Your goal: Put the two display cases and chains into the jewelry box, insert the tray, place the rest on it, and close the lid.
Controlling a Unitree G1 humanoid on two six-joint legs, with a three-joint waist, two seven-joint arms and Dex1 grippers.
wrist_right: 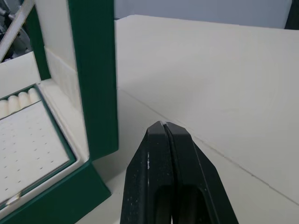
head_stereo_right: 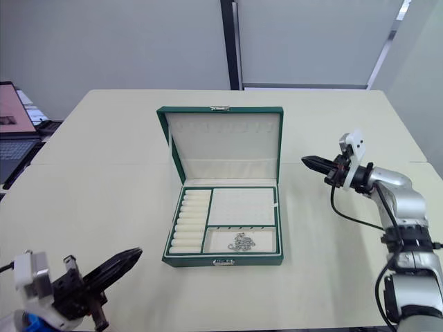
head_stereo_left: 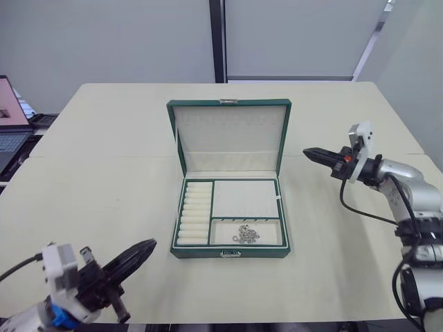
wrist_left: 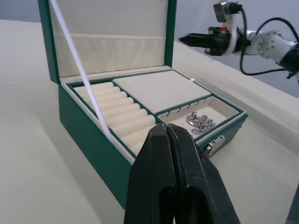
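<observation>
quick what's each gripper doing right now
Left gripper: shut, holding nothing, in front of the jewelry box.
Right gripper: shut, holding nothing, beside the lid.

A pale cream surface [head_stereo_left: 104, 173] carries the open dark green jewelry box [head_stereo_left: 229, 252] at its middle, lid upright. A seam crosses the surface from side to side.

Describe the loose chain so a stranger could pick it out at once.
In the middle of the pale table stands an open green jewelry box with its lid upright. A cream tray sits in the box; look in its small front compartment, nearest the clasp. The chain is the only silvery, tangled heap there; everything else is plain cream lining.
</observation>
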